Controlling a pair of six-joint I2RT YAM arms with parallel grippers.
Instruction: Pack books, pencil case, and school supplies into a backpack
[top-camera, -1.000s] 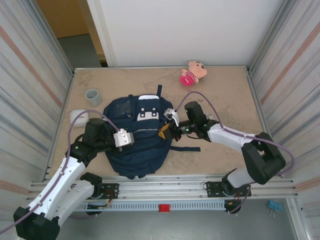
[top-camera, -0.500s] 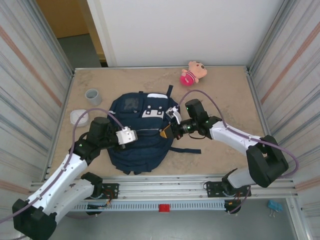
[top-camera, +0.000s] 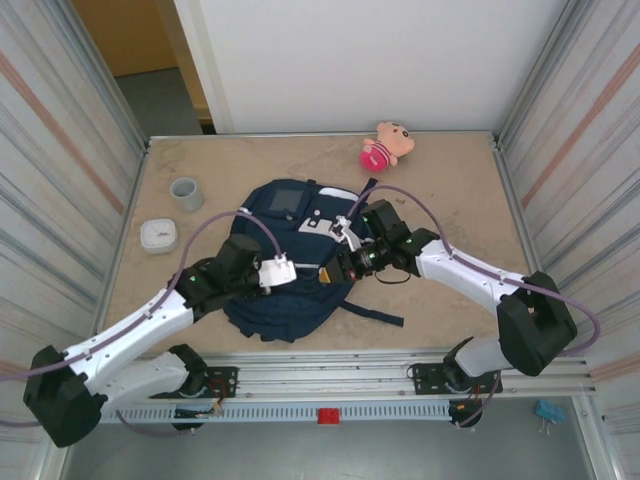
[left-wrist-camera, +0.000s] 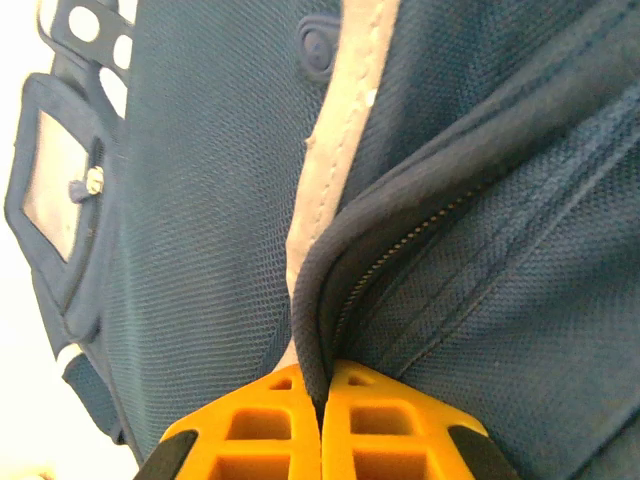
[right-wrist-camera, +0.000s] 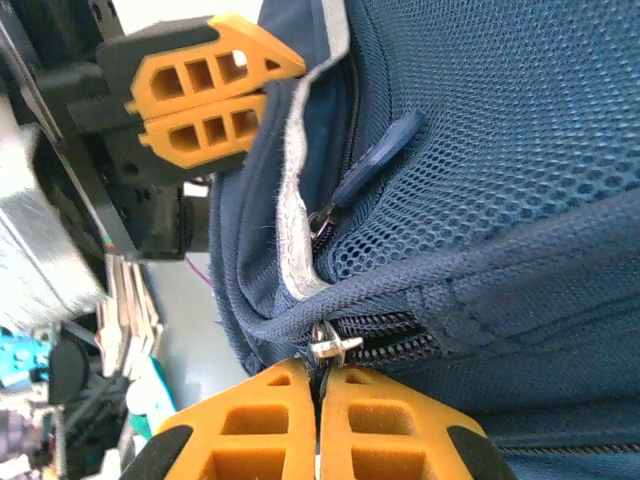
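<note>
Plush toy lies behind the backpack; cup and box left.

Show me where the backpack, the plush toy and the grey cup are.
backpack (top-camera: 285, 312), top external view, on its lower front fabric.
plush toy (top-camera: 380, 151), top external view, on its pink body.
grey cup (top-camera: 187, 194), top external view, on its open top.

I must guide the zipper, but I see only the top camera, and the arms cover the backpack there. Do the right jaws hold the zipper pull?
Observer: Yes. On the right wrist camera, the right jaws are shut on the metal zipper pull of the backpack.
Operator: And the left jaws?
Observer: On the left wrist camera they are shut too, pinching the folded fabric edge that runs along the zipper teeth.
</note>
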